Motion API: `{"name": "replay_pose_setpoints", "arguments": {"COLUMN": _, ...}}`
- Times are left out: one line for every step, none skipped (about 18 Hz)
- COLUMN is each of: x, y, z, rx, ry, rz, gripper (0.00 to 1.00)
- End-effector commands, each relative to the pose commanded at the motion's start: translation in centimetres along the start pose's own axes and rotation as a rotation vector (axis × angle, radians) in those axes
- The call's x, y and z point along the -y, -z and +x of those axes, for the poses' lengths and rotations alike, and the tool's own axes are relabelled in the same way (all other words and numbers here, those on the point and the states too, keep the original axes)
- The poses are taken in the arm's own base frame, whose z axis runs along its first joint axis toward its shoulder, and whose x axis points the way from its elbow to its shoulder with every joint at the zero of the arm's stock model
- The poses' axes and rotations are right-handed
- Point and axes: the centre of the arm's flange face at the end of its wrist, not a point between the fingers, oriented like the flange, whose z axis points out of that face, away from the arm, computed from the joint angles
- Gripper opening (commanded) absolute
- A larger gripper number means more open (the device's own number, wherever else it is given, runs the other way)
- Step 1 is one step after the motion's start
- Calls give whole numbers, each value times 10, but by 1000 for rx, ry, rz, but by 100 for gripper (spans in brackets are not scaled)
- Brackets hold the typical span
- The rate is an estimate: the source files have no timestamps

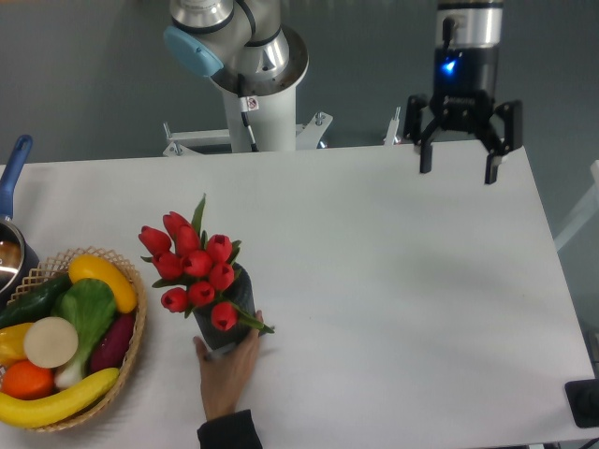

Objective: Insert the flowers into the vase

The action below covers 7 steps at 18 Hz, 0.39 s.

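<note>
Flowers (197, 271) sit in vase (225, 323) at table's 8 o'clock, a hand (227, 369) steadying the vase. Gripper (460, 168) hovers at 1 o'clock, jaws wide apart, holding nothing. Bunch looks light, floppy-headed; best taken at stems, now hidden.

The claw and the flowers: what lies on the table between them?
Nothing: the fixed camera shows only bare white table between the open claw and the flowers.
</note>
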Motion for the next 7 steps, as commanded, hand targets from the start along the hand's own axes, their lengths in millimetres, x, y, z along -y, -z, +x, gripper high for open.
{"name": "replay_pose_setpoints", "arguments": {"x": -6, "y": 4, "z": 1, "rx": -20, "ry": -42, "rz": -15, "gripper": 100}}
{"name": "replay_pose_setpoints", "arguments": {"x": -10, "y": 8, "z": 2, "rx": -40, "ry": -68, "rz": -16, "gripper": 100}}
{"name": "replay_pose_setpoints", "arguments": {"x": -20, "y": 10, "z": 4, "rx": -53, "ry": -80, "rz": -19, "gripper": 100}}
{"name": "replay_pose_setpoints", "arguments": {"x": -22, "y": 13, "z": 6, "rx": -54, "ry": -90, "rz": -23, "gripper": 100}}
{"name": "replay_pose_setpoints", "arguments": {"x": -24, "y": 15, "z": 8, "rx": -51, "ry": -87, "rz": -25, "gripper": 100}}
{"name": "replay_pose_setpoints", "arguments": {"x": -27, "y": 15, "z": 9, "rx": -53, "ry": -80, "rz": -27, "gripper": 100}}
{"name": "replay_pose_setpoints", "arguments": {"x": -28, "y": 15, "z": 9, "rx": -53, "ry": -79, "rz": -27, "gripper": 100}}
